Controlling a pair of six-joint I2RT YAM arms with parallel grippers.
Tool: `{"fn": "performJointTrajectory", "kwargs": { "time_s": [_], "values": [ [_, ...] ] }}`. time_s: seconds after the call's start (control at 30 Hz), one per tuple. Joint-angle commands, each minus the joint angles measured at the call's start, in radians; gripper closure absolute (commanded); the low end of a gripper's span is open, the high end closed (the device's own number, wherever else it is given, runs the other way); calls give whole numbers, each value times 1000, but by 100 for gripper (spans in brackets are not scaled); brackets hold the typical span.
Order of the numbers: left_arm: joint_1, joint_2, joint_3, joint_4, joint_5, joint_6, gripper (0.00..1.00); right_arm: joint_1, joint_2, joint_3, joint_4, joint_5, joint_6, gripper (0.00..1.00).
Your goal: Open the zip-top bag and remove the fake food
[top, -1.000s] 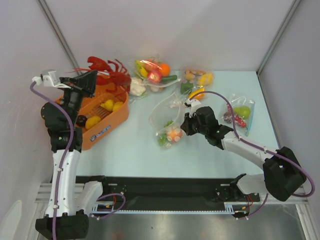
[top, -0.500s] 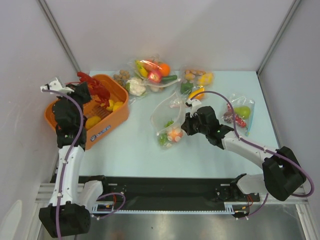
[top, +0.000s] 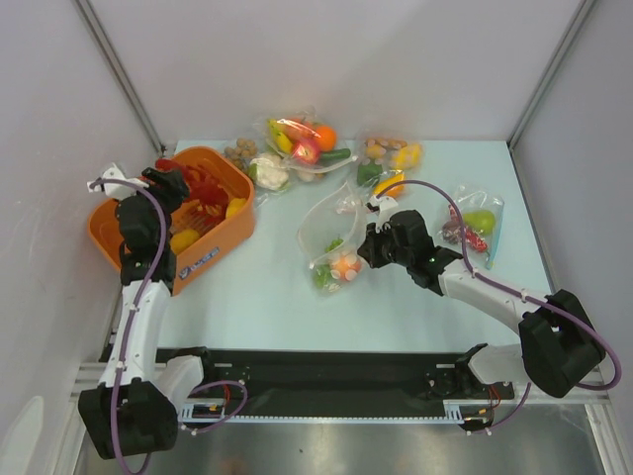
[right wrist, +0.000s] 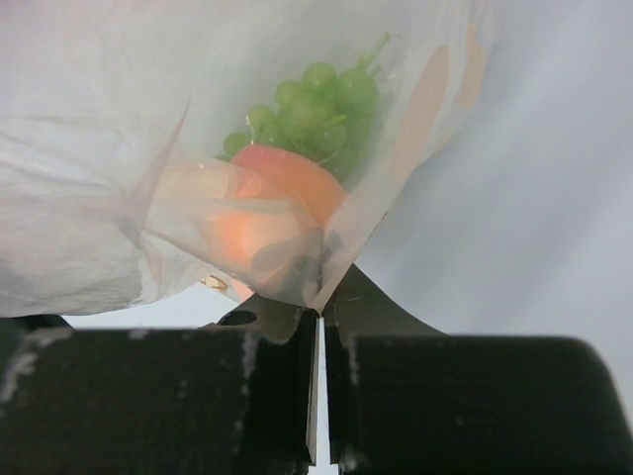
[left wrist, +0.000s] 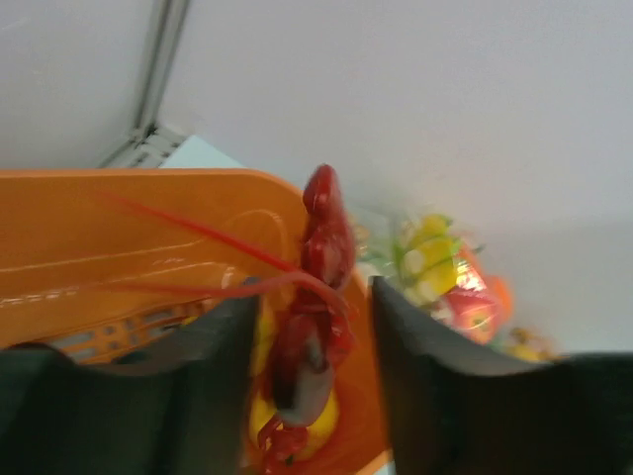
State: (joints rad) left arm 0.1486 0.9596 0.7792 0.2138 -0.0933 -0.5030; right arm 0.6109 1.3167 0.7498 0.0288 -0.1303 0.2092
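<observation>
The zip-top bag is showing as thin, clear plastic film, crinkling and catching soft glare, and through it the peach and the grape bunch are looking like smooth moulded plastic. The lobster is gleaming as glossy red plastic inside the orange basket, whose smooth plastic walls are giving off a mild sheen. The left hand and the right hand are showing matt black fingers, the right's looking scuffed pale at the edges, and the tabletop is lying pale and matt.
</observation>
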Motion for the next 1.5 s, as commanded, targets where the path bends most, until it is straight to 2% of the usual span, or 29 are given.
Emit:
{"fn": "performJointTrajectory", "kwargs": {
  "time_s": [0.0,0.03,0.07,0.13,0.4,0.5,0.6,0.73,0.9,1.0,1.1,1.23,1.3,1.47],
  "values": [
    [12,-16,-23,-82,-72,-20,31,-3,4,-4,45,-12,10,100],
    [12,-37,-24,-105,-83,-20,23,-3,4,-3,46,-14,12,100],
    [12,-50,-29,-117,-94,-17,11,-3,7,-4,46,-17,12,100],
    [12,-76,-29,-151,-133,-9,0,-3,10,-4,49,-22,13,100],
    [8,-257,-63,-149,-256,72,0,-2,6,0,46,-26,21,100],
    [-21,-278,-63,-125,-247,132,1,-2,7,3,42,-26,19,100],
    [-90,-269,-52,-105,-218,187,7,-2,1,5,36,-20,21,100],
    [-251,-233,-12,-103,-207,265,11,-2,-10,5,31,-19,24,100],
    [-397,-194,34,-97,-122,357,14,0,-16,2,26,-17,25,100],
    [-521,-153,92,-129,-120,414,15,0,-19,-3,25,-19,25,100],
    [-738,-104,167,-177,-178,500,15,-2,-27,-9,22,-15,27,100],
    [-924,0,276,-233,-200,601,14,-2,-34,-15,16,-12,22,100],
    [-958,71,333,-257,-129,597,16,-2,-39,-18,11,-8,22,100],
    [-978,175,391,-297,-33,546,35,-5,-66,-32,6,-6,18,100]
  ]
}}
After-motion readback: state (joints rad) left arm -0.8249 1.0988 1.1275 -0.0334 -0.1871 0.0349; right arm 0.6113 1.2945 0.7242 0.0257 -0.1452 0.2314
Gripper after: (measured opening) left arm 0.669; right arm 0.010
